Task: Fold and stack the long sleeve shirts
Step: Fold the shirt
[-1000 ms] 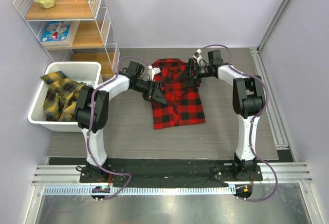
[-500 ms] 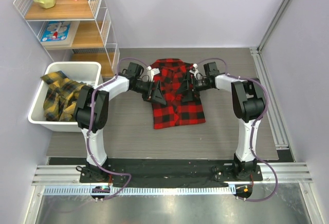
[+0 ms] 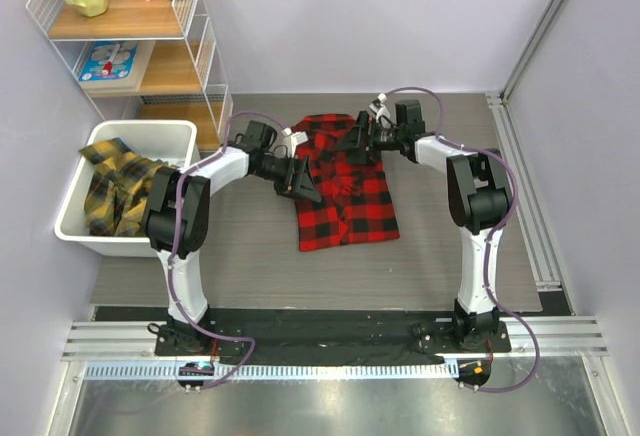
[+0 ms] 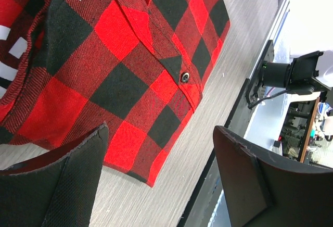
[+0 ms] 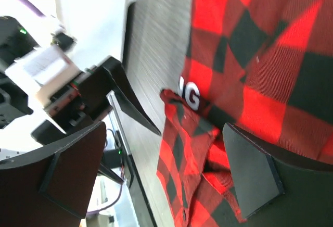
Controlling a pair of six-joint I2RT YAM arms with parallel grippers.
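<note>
Top external view gives me the whole layout: the red-and-black checked shirt (image 3: 345, 191) lies on the grey surface (image 3: 250, 246) between the two arms, folded into a rough rectangle with its collar at the far end. The left gripper (image 3: 303, 181) sits at the shirt's left edge and the right gripper (image 3: 358, 142) is over its far right part, near the collar. Yellow-and-black checked shirts (image 3: 115, 191) are heaped in a white bin (image 3: 150, 131) to the left, well apart from the red one. The left wrist view shows what the overhead cannot: the twill weave, a small dark button (image 4: 184, 77) on a folded flap, and a sliver of white lettering (image 4: 8, 60) at the picture's edge. My left gripper's fingers are spread wide there with nothing between them, hanging over the hem and bare surface. The right wrist view shows the right gripper likewise spread and released above the cloth, with the left gripper opposite it. White block letters (image 5: 190, 96) show on a fold; I can make out only a "G".
</note>
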